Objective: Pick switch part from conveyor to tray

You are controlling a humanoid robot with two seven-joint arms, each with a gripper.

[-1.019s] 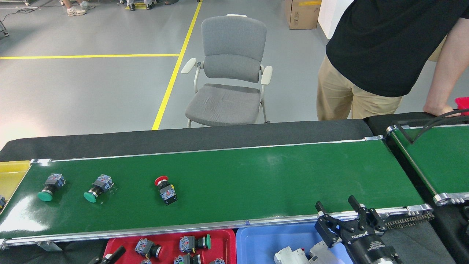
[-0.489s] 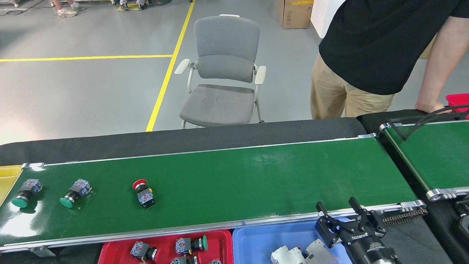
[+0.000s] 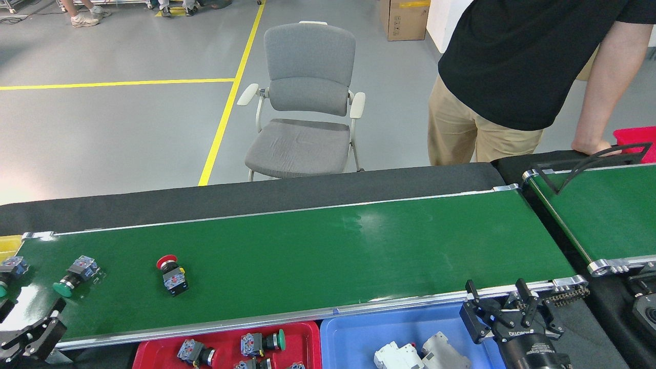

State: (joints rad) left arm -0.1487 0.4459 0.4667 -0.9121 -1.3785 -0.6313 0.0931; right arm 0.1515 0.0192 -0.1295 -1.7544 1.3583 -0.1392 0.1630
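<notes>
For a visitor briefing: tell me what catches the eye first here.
The long green conveyor crosses the view, carrying a red-capped switch and green-capped ones at its left end. A person in a black shirt leans in at far right, beside an empty grey chair.

A: What lies on the conveyor?

B: Three switch parts, all near its left end. A red-capped switch part lies nearest the middle. A green-capped switch part lies left of it, and a third one is at the left end, partly cut off.

A: And along the near edge of the worktop?

B: A red tray with several switch parts, and beside it a blue tray with white and grey pieces. The right pincer hangs over the blue tray's right end, fingers spread apart. The left pincer is at the near left corner, fingers parted.
</notes>
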